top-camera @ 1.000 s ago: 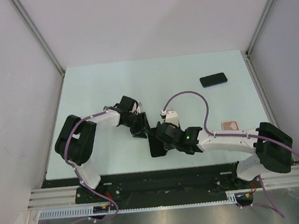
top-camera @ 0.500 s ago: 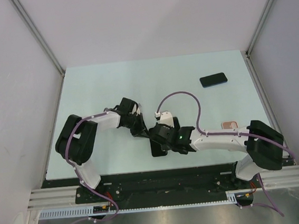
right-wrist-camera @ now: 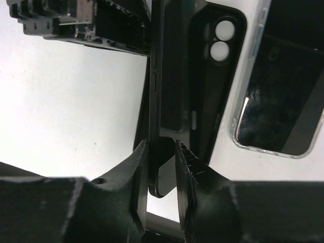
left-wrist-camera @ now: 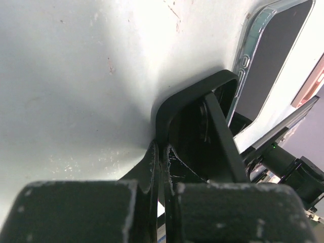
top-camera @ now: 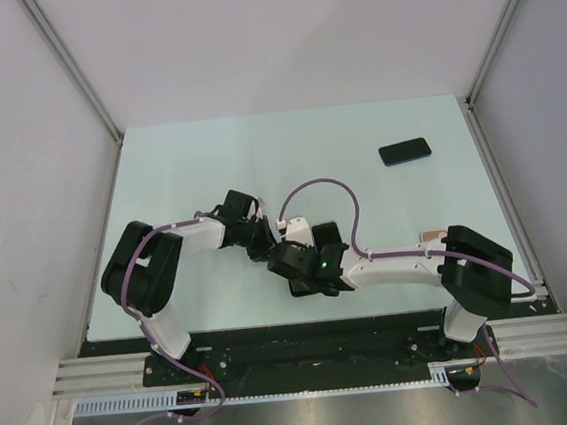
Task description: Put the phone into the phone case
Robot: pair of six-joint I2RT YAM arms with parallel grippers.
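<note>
A black phone case [right-wrist-camera: 202, 76] with two camera holes is held up off the table between both grippers. It shows as a black rim in the left wrist view [left-wrist-camera: 195, 96]. My left gripper [left-wrist-camera: 161, 167] is shut on the case's thin rim and shows in the top view [top-camera: 264, 242]. My right gripper [right-wrist-camera: 161, 167] is closed around the bottom end of a black phone [right-wrist-camera: 154, 101], which stands on edge against the case. This gripper shows in the top view [top-camera: 286, 254]. The arms hide phone and case from above.
A dark phone in a clear case [right-wrist-camera: 281, 86] lies flat on the table beside the grippers, also in the left wrist view [left-wrist-camera: 276, 55]. Another black phone [top-camera: 404, 151] lies at the far right. A small pink thing [top-camera: 432, 233] peeks out by the right arm.
The right gripper has shifted slightly left. The right arm has folded in toward the left, its cable loop shifting left too.
</note>
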